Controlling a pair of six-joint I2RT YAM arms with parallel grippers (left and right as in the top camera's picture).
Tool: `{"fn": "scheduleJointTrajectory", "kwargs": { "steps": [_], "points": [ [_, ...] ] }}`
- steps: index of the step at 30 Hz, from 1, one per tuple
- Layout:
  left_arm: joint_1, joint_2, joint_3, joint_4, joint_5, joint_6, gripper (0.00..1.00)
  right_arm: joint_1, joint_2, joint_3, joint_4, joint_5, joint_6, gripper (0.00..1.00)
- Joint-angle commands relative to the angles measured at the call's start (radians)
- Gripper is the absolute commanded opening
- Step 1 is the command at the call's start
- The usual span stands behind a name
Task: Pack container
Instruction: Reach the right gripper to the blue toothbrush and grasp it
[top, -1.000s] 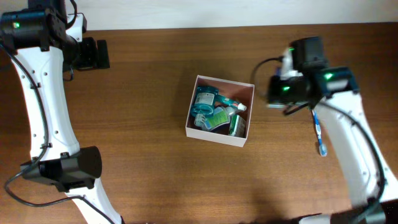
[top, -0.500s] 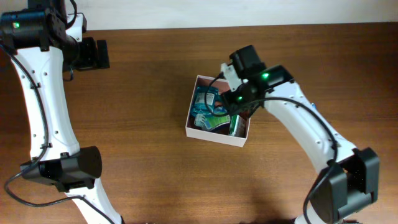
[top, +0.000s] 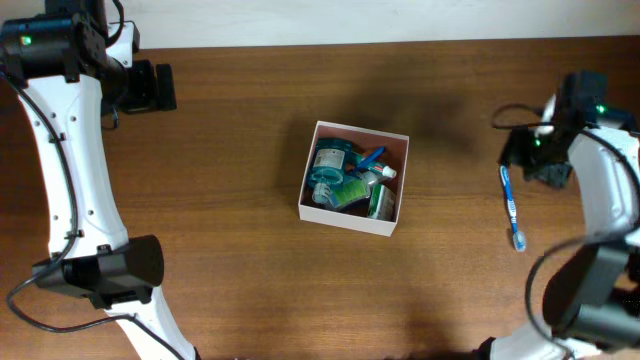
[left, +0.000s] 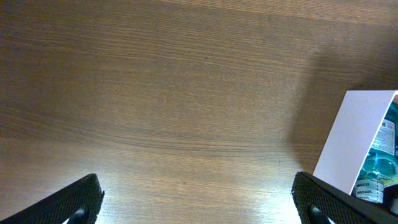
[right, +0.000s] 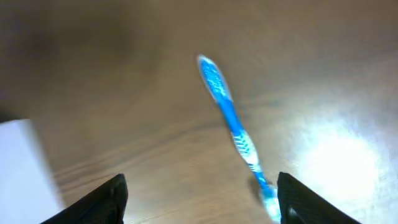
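Motion blur, glare in wrist views

The toothbrush (right: 233, 127) lies flat on the table (top: 250, 290). It is right in front of the right claw (right: 202, 199), a little toward its right finger. The box (top: 355, 178) sits on the table well off to the left of this claw. Small bottles (top: 330, 165) lie packed close together inside the box. The left claw (left: 199, 205) hangs over the table, well apart from the box. From this claw, the box is in front and off to the right. The box is between the two claws.
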Motion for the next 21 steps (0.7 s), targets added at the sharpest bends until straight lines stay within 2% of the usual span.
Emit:
{"fn": "scheduleJointTrajectory", "kwargs": {
  "steps": [1, 3, 9, 11, 12, 13, 14, 16, 21],
  "points": [
    [0.003, -0.031, 0.014, -0.001, -0.008, -0.01, 0.99, -0.047, 0.104, -0.024, 0.003, 0.008, 0.011, 0.7],
    [0.003, -0.031, 0.014, -0.001, -0.008, -0.01, 0.99, -0.067, 0.162, -0.024, 0.0, 0.008, 0.011, 0.64],
    [0.003, -0.031, 0.014, -0.001, -0.008, -0.01, 0.99, -0.069, 0.254, -0.025, 0.029, 0.009, 0.008, 0.63],
    [0.003, -0.031, 0.014, -0.001, -0.008, -0.01, 0.99, -0.069, 0.294, -0.025, 0.033, 0.008, 0.008, 0.48],
    [0.003, -0.031, 0.014, -0.001, -0.008, -0.01, 1.0, -0.069, 0.316, -0.026, 0.033, -0.001, 0.008, 0.37],
    [0.003, -0.031, 0.014, -0.001, -0.008, -0.01, 0.99, -0.069, 0.325, -0.026, 0.032, -0.007, 0.008, 0.31],
    [0.003, -0.031, 0.014, -0.001, -0.008, -0.01, 0.99, -0.069, 0.331, -0.029, 0.026, -0.024, 0.008, 0.17],
    [0.003, -0.031, 0.014, -0.001, -0.008, -0.01, 0.99, -0.069, 0.328, -0.03, 0.018, -0.044, 0.011, 0.04],
    [0.003, -0.031, 0.014, -0.001, -0.008, -0.01, 0.99, -0.068, 0.263, -0.018, -0.002, -0.049, 0.011, 0.04]
  ]
}}
